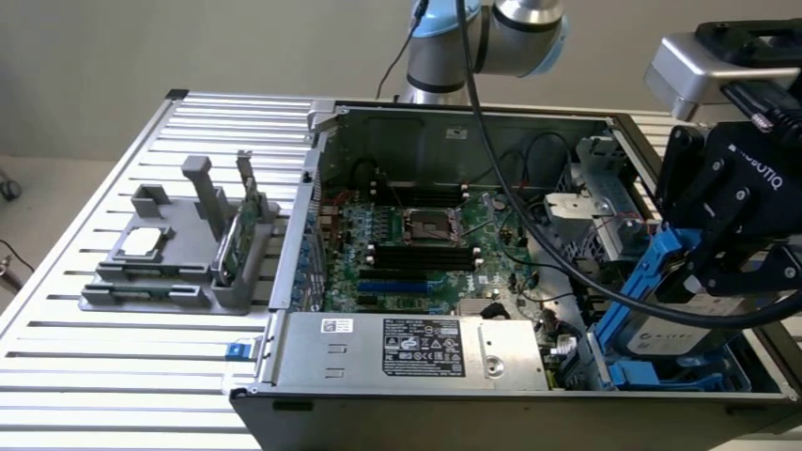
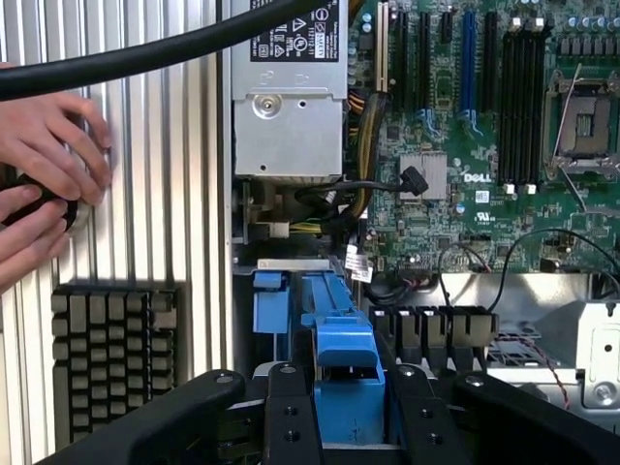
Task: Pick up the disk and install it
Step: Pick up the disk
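By my reading the pick-up half is done; the flat silver-grey hard disk with its white label and blue plastic carrier frame is off the table and hangs on edge, tilted, at the corner of the open grey metal computer case on the exterior view's right. Its lower end is down among the blue plastic rails of the drive bay. I judge the installing half unfinished, since the disk does not lie flat or seated in the bay; how deep it has gone I cannot tell.

The black two-fingered gripper is clenched on the disk; in the wrist view the black fingers stand on either side of the blue carrier, pressed against it at a middling width, with the blue frame between them.

Elsewhere, the green motherboard lies bare in the case floor; the silver box-shaped power supply sits along the near wall. On the slatted aluminium table, at the exterior view's left and well apart from the case, a grey plastic holder rack carries a small square silver chip and a thin green circuit card, both untouched. A person's hands rest on the table beside the case, near a black keyboard.
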`<action>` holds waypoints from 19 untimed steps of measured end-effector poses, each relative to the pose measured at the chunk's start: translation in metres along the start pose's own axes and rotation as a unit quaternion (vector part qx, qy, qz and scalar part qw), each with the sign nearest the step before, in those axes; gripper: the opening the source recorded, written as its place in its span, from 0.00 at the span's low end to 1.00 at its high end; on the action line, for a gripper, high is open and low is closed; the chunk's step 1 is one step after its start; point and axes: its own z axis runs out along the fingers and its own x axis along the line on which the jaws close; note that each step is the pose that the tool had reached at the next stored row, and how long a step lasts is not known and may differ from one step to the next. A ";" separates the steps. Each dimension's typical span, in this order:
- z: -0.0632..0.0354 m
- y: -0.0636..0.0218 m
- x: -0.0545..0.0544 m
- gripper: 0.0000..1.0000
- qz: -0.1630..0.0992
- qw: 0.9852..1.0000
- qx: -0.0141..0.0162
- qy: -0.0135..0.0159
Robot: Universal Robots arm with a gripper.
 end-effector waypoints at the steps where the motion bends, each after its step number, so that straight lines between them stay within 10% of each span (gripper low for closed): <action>1: 0.0015 -0.0001 0.000 0.33 0.000 1.000 0.000 0.000; 19: 0.0298 -0.0019 0.000 0.33 0.000 1.000 -0.008 0.000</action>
